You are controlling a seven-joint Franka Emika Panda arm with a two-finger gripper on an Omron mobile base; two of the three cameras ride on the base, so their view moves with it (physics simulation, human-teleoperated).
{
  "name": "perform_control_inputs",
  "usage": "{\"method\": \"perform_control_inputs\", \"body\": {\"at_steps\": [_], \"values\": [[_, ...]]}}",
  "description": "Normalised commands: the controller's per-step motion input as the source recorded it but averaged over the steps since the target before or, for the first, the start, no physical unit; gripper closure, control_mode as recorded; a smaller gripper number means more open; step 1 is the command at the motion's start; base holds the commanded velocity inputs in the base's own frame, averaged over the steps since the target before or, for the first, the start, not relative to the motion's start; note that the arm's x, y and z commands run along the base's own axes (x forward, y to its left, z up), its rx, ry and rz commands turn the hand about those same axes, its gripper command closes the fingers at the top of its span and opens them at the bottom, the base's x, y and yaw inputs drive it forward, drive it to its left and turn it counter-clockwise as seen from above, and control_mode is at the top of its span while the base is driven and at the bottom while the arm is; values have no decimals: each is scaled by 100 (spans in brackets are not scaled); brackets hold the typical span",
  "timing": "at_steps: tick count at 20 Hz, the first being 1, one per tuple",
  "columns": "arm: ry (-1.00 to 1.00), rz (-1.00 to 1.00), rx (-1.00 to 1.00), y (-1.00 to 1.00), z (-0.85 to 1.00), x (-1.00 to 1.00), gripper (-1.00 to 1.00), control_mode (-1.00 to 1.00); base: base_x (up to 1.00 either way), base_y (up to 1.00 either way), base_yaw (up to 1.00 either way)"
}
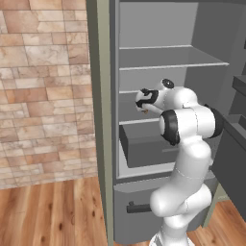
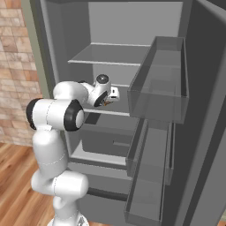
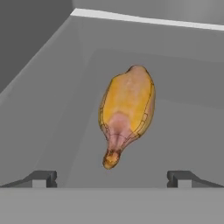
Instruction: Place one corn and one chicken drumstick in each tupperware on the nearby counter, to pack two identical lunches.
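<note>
One chicken drumstick (image 3: pixel 127 111) lies beyond two spread fingers (image 3: pixel 43 178).

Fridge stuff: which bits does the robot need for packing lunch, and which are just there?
Needed:
chicken drumstick
gripper, open, aimed at it

Just there:
fridge shelves
door bins
drawer
brick wall
wooden floor

A: We see the chicken drumstick (image 3: pixel 127 109) as smooth and slightly waxy, orange-yellow skin fading to a duller pinkish brown at its thin end.

B: The fridge shelf (image 3: pixel 183 127) under it looks to us like matt grey plastic, no gloss at all.

A: We read the arm (image 1: pixel 185 158) as glossy white plastic with dark joints.

B: And the floor (image 1: pixel 48 211) is polished wood planks, the wall (image 1: pixel 43 91) rough-looking stone brick.
</note>
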Motion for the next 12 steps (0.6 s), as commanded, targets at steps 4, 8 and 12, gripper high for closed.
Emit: {"method": "perform_control_inputs", "body": {"at_steps": [4, 8, 12], "values": [[0, 0, 0, 0, -12, 40, -100, -100, 0, 0, 0], [0, 0, 0, 0, -21, 37, -100, -100, 0, 0, 0], [0, 0, 0, 0, -22, 38, -100, -100, 0, 0, 0]]}}
